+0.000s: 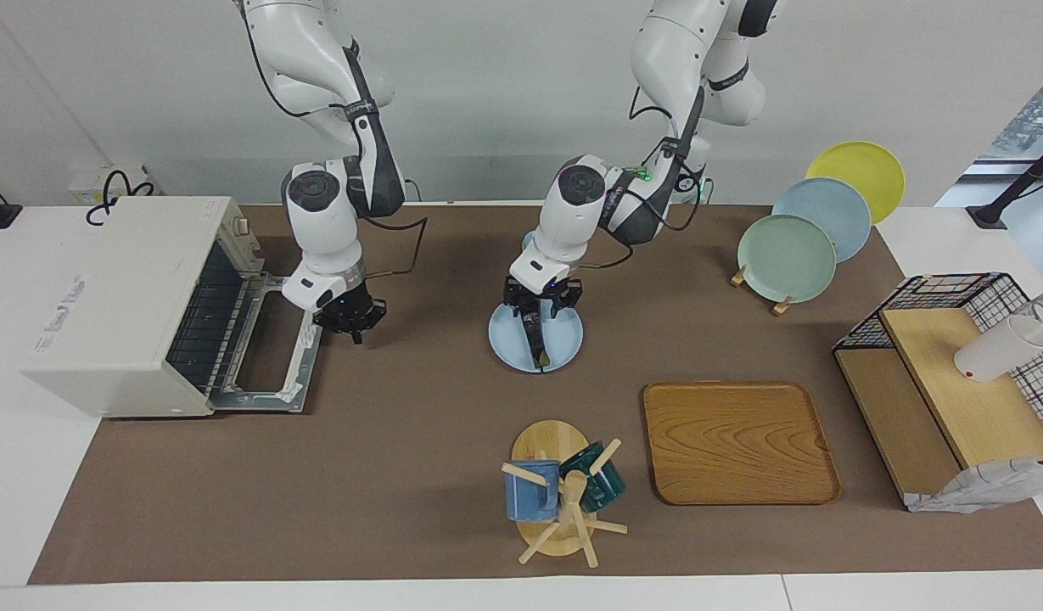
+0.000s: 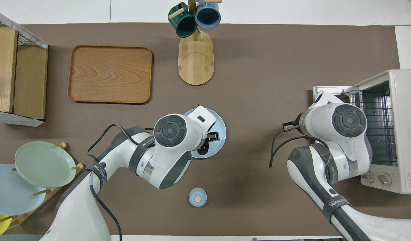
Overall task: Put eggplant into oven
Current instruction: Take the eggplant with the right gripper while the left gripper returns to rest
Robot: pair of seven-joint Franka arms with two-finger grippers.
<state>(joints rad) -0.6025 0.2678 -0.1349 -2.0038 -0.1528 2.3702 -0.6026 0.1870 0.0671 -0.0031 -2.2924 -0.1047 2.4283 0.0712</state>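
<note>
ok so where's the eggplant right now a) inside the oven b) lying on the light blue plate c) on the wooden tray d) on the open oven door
b: the eggplant lies on the light blue plate under the left gripper, well away from the oven.

Eggplant [image 1: 535, 339] glossy, dark. Oven [image 1: 105, 297] matt cream casing, metal wire rack inside. Tray [image 1: 737, 441] smooth grained wood. Table cover [image 1: 385, 441] matt brown. Basket [image 1: 937, 297] black wire, wooden boards.
</note>
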